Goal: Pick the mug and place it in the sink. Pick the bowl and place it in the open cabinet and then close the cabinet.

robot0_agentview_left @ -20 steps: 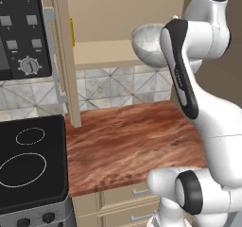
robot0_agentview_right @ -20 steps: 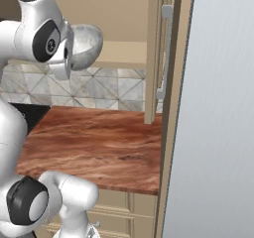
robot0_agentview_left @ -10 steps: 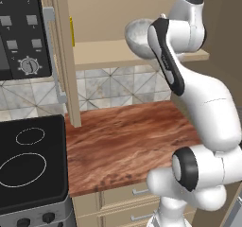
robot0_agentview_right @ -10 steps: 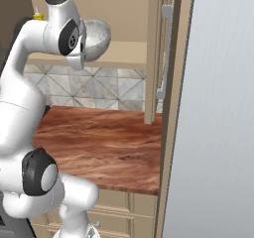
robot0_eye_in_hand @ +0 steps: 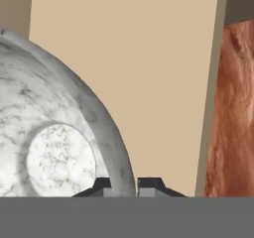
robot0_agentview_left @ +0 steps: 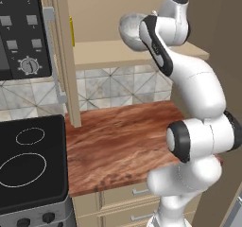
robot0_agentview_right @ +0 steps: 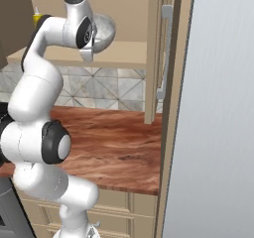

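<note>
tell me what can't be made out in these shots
- Bowl: in the left base view the arm covers its right part; in the hand view the left edge cuts it off.
- Gripper: just its fingertips show.
- Shelf: whether the bowl touches it, unclear.

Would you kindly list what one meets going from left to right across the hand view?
bowl → gripper, its tips on either side of the bowl's rim → cabinet shelf → shelf's front edge → wooden counter.
</note>
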Tool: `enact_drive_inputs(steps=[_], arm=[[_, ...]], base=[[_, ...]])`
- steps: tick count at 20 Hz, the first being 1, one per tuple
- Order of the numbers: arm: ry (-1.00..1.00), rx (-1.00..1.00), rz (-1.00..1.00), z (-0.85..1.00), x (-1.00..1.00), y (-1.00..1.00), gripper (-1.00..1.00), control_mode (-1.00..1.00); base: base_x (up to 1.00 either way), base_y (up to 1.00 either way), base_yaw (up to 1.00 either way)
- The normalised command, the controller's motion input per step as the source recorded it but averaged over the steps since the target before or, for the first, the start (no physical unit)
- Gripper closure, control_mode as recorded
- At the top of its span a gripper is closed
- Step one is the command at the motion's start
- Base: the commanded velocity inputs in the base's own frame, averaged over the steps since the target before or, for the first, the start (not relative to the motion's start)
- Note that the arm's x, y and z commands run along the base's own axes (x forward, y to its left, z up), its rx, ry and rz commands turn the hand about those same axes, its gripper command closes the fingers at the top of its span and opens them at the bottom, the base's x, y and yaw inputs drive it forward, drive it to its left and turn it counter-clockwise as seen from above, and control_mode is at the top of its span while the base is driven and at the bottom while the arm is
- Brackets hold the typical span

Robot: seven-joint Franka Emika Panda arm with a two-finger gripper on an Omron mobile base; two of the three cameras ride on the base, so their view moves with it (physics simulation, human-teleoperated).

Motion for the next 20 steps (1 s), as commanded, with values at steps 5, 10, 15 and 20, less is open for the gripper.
enact_drive_inputs(steps=[5,10,15,20], arm=[[0.02,0.00,0.00,-0.15,0.48,0.02,1.00,-1.00],[0.14,0.00,-0.02,-0.30,0.00,0.00,1.00,-1.00],[0.23,0.00,-0.03,-0.42,0.00,0.00,1.00,-1.00],[0.20,0.00,-0.04,-0.66,0.00,0.05,1.00,-1.00]], base=[[0.00,0.00,0.00],[0.00,0.00,0.00],[0.00,0.00,0.00],[0.00,0.00,0.00]])
